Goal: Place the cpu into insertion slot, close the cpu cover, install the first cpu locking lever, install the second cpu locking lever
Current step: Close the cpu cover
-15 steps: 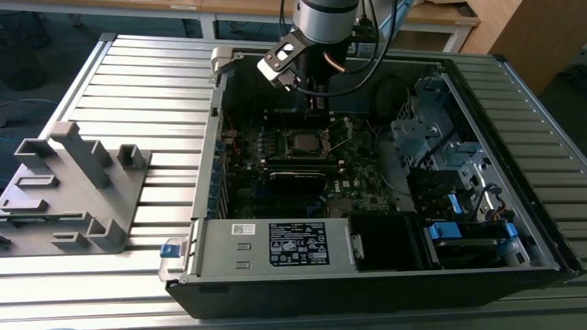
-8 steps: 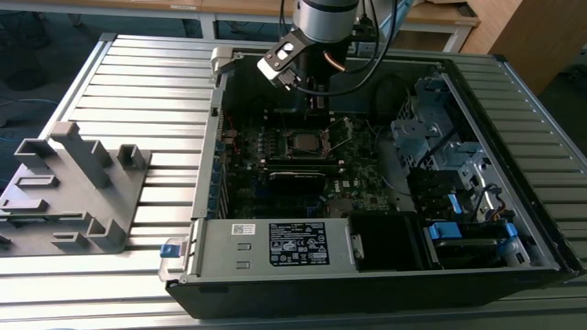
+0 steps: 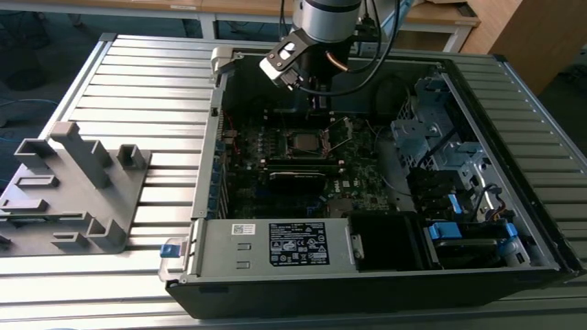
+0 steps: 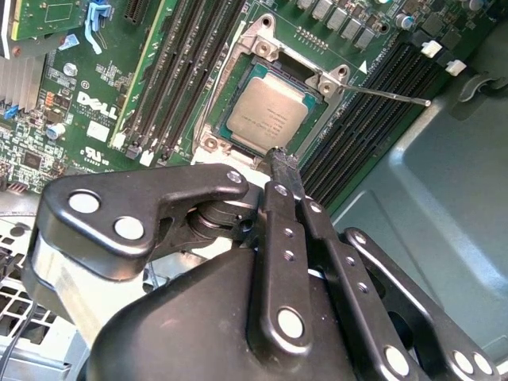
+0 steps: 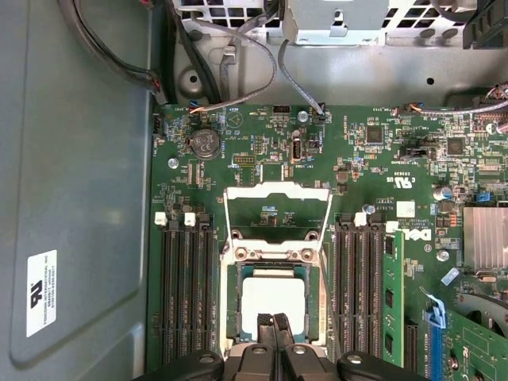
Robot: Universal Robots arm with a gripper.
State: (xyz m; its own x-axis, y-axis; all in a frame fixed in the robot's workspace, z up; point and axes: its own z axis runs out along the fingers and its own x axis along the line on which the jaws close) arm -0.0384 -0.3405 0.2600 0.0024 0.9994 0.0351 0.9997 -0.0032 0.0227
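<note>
Cpu (image 4: 270, 113) lies flat, face up, in the insertion slot (image 5: 230, 317).

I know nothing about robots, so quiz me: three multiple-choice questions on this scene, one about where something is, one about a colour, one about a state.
1. Where is the square chip?
A. Held in the gripper
B. In the socket on the circuit board
C. On the floor

2. What colour is the circuit board?
A. Green
B. Red
C. White

3. How does the metal cover frame stand?
A. Shut over the chip
B. Open, off the chip
C. Taken out of the computer

Answers:
1 B: both wrist views show the chip lying flat in the socket, with the gripper at its edge.
2 A: the board is green in both wrist views.
3 B: in the first wrist view the frame sits beyond the socket, with the board showing through its window and the chip uncovered.
</note>
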